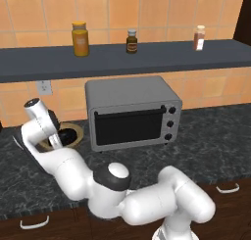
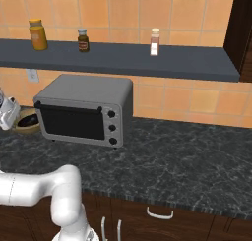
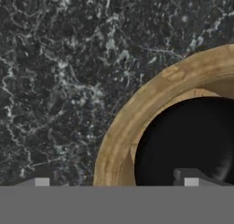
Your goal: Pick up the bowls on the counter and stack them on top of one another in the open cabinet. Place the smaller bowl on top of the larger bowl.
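A: Where is the wooden bowl (image 1: 67, 135)?

B: On the desk (image 1: 211, 141) near its left end, just left of the toaster oven (image 1: 132, 111), close to the back wall.

A: And the end effector (image 3: 116, 181)?

B: Spread, straddling the bowl's thick rim, one fingertip (image 3: 194, 178) inside.

My arm (image 1: 147, 200) is glossy white, fat rounded links w/ smooth shells, no cables or screws I can make out. Dark charcoal collar at the joint midway along the arm, capped by a pale grey dome. Wrist end is a white cylinder w/ a grey cap, black section under it. Gripper (image 3: 116, 182) tips: small, grey, blocky, paler square faces.
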